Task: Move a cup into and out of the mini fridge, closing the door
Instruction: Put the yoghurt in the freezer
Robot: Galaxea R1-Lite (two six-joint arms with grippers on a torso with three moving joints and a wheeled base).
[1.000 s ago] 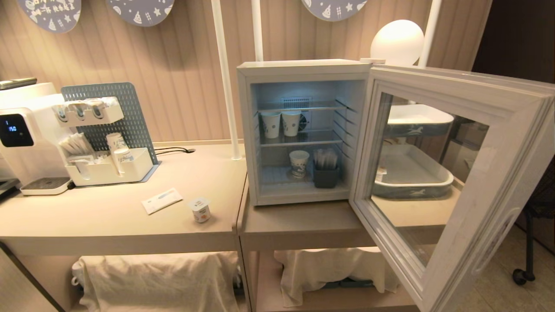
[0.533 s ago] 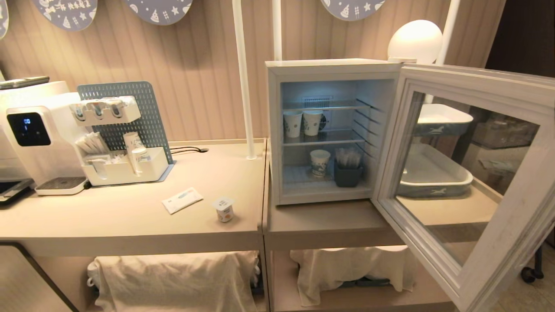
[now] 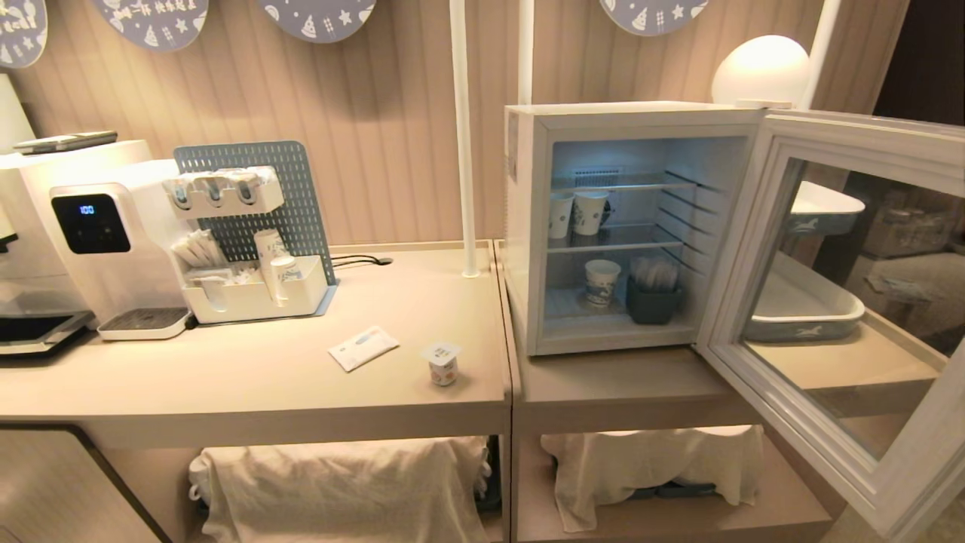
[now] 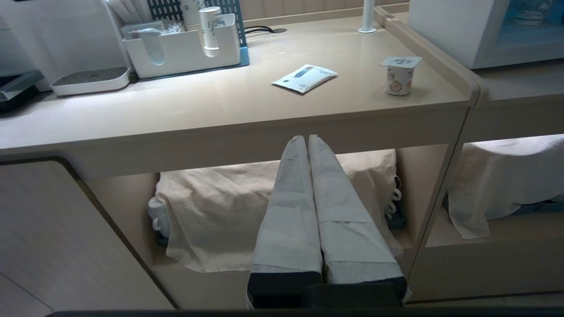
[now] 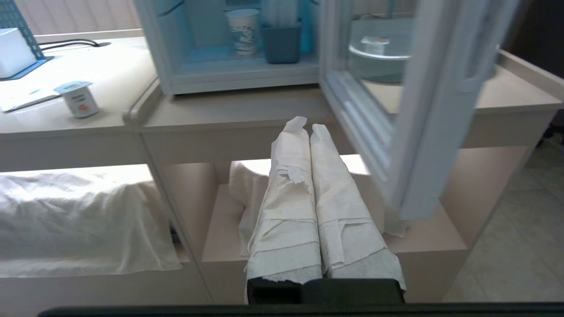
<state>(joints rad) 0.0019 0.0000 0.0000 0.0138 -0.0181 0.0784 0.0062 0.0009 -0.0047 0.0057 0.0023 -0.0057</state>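
Ribbed beige wall panelling backs a pale worktop (image 3: 249, 369) in two sections, with cloth-covered bundles on the shelf beneath. Against the earlier head views the whole scene has slid to the right; the camera has moved left, and nothing on the worktop has itself moved. The cup (image 3: 442, 363) stands upright near the right front corner of the left section, just right of a flat sachet (image 3: 363, 348) and well apart from the drinks machine (image 3: 90, 249) at far left. The mini fridge (image 3: 611, 226) sits on the right section, lit inside, with paper cups (image 3: 577, 213) on its wire shelves. The door (image 3: 852, 302) hangs wide open toward the near right. The left gripper (image 4: 307, 140) and right gripper (image 5: 304, 125) are both pressed together, empty, low in front of the worktop edge. Judgement: the shift brings the cup closer to the centre of view, apparently lining up for a first pickup; no handling has begun, and the open door needs no action before loading.
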